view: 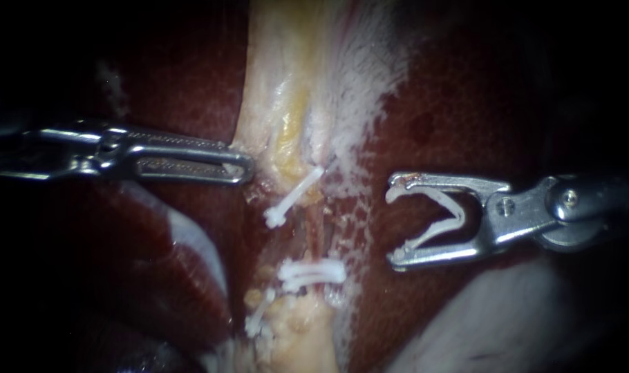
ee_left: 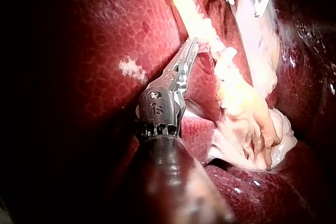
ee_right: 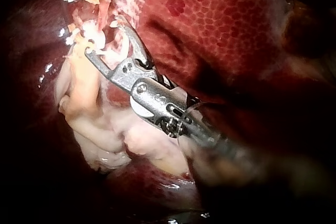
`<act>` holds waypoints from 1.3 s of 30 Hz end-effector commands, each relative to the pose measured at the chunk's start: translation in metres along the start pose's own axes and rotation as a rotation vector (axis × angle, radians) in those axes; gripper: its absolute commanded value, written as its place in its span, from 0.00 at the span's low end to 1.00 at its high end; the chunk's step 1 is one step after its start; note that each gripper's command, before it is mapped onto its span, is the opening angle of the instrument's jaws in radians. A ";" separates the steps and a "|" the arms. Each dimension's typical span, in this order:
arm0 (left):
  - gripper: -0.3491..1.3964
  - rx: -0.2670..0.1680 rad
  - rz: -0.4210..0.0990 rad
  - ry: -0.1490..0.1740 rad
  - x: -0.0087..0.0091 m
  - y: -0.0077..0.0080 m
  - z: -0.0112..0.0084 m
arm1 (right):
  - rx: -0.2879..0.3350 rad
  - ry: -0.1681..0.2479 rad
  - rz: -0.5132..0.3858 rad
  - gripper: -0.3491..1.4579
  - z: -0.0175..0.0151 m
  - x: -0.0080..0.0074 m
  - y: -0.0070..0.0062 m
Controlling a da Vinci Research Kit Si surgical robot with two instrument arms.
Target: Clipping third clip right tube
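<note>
We find the right instrument (view: 392,226) with jaws spread wide around an open clip (view: 435,220) seated between them, mouth turned toward the pale strip (view: 280,83). The tube (view: 318,231) lies straight ahead of that mouth but apart from it, with liver (view: 453,103) between. Its long axis runs crosswise to the jaws' reach, bare between an upper clip (view: 294,197) and a lower pair of clips (view: 313,271). The left instrument (view: 245,166) touches the strip's left edge; its hold we cannot tell. In our judgement, the jaws must roll about a quarter turn to straddle the tube.
</note>
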 end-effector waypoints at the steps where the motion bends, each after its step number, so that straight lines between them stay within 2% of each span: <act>1: 0.00 0.001 0.000 0.000 0.0000 0.0000 -0.0001 | 0.000 0.000 0.000 0.53 0.0000 0.0000 0.0000; 4: 0.00 0.004 -0.001 0.001 -0.0002 0.0000 -0.0006 | 0.001 0.000 -0.006 0.53 0.0001 -0.0001 -0.0001; 10: 0.00 0.006 -0.009 0.002 -0.0016 -0.0002 -0.0033 | 0.000 0.001 0.073 0.53 0.0012 -0.0004 -0.0004; 14: 0.00 0.006 -0.015 -0.006 -0.0026 -0.0013 -0.0054 | 0.020 0.003 0.164 0.53 0.0025 -0.0008 -0.0007; 22: 0.00 0.015 -0.025 -0.027 -0.0042 -0.0041 -0.0084 | 0.041 0.002 0.205 0.53 0.0061 -0.0017 -0.0013; 30: 0.00 0.020 -0.029 -0.038 -0.0052 -0.0065 -0.0095 | 0.055 -0.001 0.219 0.53 0.0096 -0.0029 -0.0011; 39: 0.00 0.021 -0.035 -0.040 -0.0053 -0.0068 -0.0097 | 0.063 -0.003 0.225 0.52 0.0122 -0.0042 -0.0001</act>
